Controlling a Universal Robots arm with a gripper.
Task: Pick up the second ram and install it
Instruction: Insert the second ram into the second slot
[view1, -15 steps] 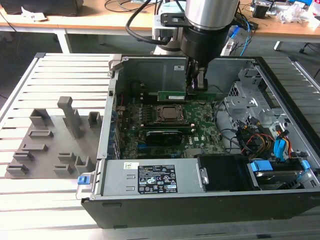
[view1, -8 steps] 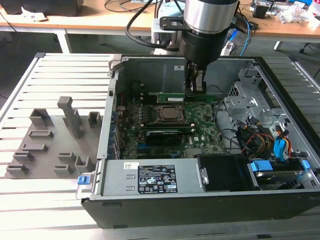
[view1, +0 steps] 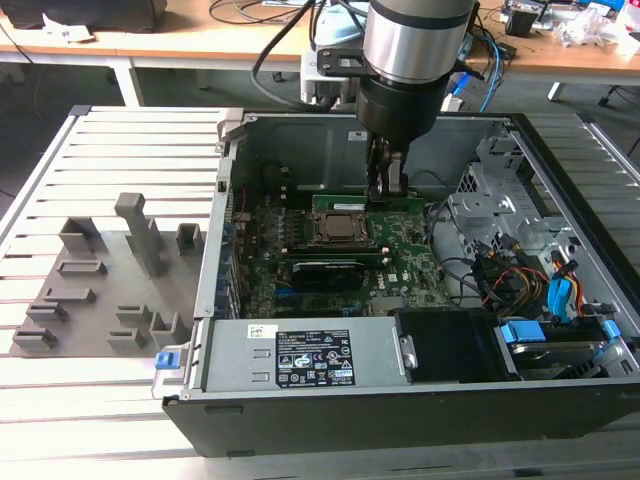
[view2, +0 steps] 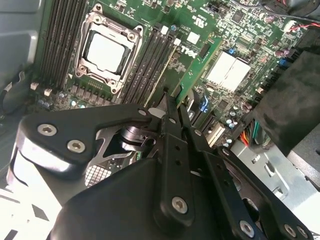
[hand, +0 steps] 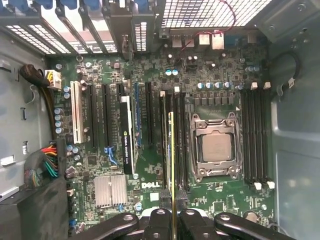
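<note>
A cluttered wooden desk (view1: 150, 45) stands behind the slatted metal table (view1: 120, 150).

The scene is evenly and brightly lit from overhead. Glare is thrown off the arm's silver sleeve (view1: 415, 40) and the CPU lid (view2: 106, 52). The case floor (view1: 300, 170) is left shadowed; the dark gripper body (view2: 150, 200) is rendered slightly soft.

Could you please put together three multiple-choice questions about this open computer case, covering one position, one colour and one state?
1. Where is the end effector?
A. Inside the case, above the motherboard
B. Over the grey blocks
C. Above the wooden desk

2. What colour is the memory stick?
A. Red
B. Green
C. White

3. What is the end effector's state?
A. Open and empty
B. Shut on the memory stick
C. Shut on a cable

Answers: 1 A, the exterior view shows it inside the case; 2 B, its board is green in the second wrist view; 3 B, the fingers pinch the stick's end.
</note>
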